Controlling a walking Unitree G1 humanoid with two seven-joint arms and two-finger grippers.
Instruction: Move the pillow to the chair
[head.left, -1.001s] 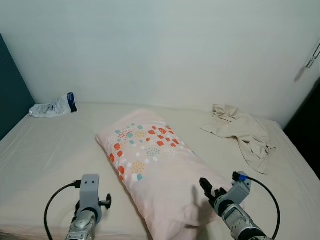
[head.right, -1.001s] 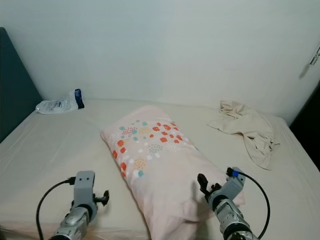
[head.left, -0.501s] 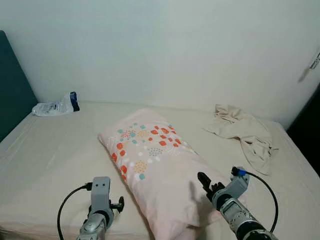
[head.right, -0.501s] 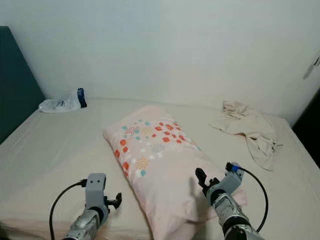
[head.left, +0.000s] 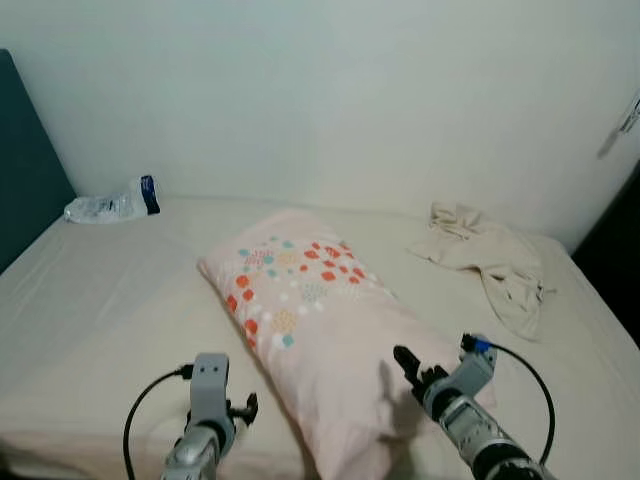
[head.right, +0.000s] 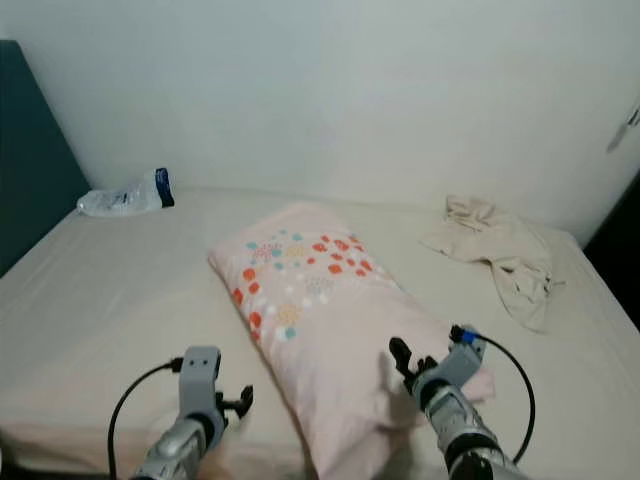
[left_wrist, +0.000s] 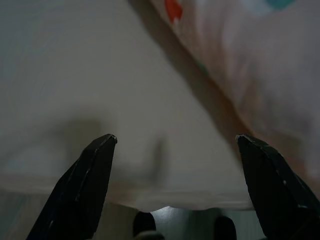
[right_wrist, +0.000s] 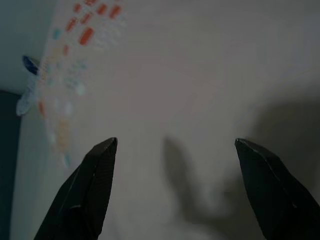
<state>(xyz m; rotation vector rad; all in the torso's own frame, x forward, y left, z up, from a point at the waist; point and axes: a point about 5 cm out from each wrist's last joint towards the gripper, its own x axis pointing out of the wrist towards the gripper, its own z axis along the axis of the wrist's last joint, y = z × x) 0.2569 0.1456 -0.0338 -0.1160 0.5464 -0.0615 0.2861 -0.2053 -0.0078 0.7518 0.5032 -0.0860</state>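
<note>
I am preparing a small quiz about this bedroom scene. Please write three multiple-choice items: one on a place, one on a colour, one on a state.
1. Where does the beige cloth lie?
A. on the bed, right of the pillow
B. on top of the pillow
C. on the floor

2. What colours are the pillow's dots?
A. black and yellow
B. orange, teal and white
C. purple only

3. How is the right pincer?
A. shut on the pillow
B. open, over the pillow's near end
C. shut on the cloth

Answers:
1 A, the cloth lies crumpled on the sheet by the far right corner.
2 B, as the head views show.
3 B, the right wrist view shows its fingers spread, holding nothing.
</note>
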